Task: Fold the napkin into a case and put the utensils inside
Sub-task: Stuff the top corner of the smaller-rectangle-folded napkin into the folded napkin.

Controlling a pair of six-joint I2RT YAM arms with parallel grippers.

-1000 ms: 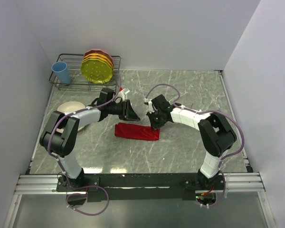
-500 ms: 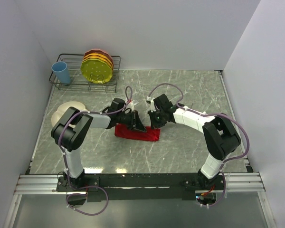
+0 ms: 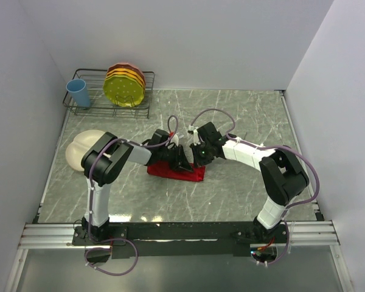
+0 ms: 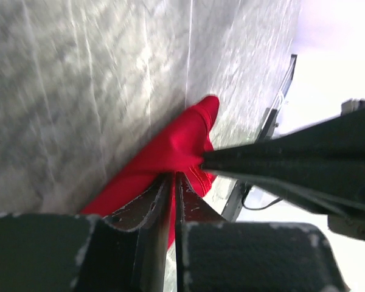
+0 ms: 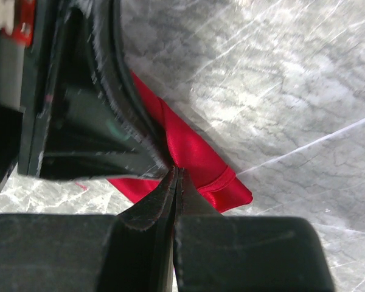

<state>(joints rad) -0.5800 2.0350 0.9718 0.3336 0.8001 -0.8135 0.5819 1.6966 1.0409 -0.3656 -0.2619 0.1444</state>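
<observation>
Bright red satin napkin lies folded into narrow strip. Utensils unseen, not yet inserted. Left gripper pinches cloth end; right gripper clenched, possibly nipping same fold.

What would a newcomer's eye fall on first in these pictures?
The bright red napkin, a folded strip at the centre, with the left end effector and right end effector closed over it. Then the yellow and orange plates and blue cup in the wire rack, far left corner.
</observation>
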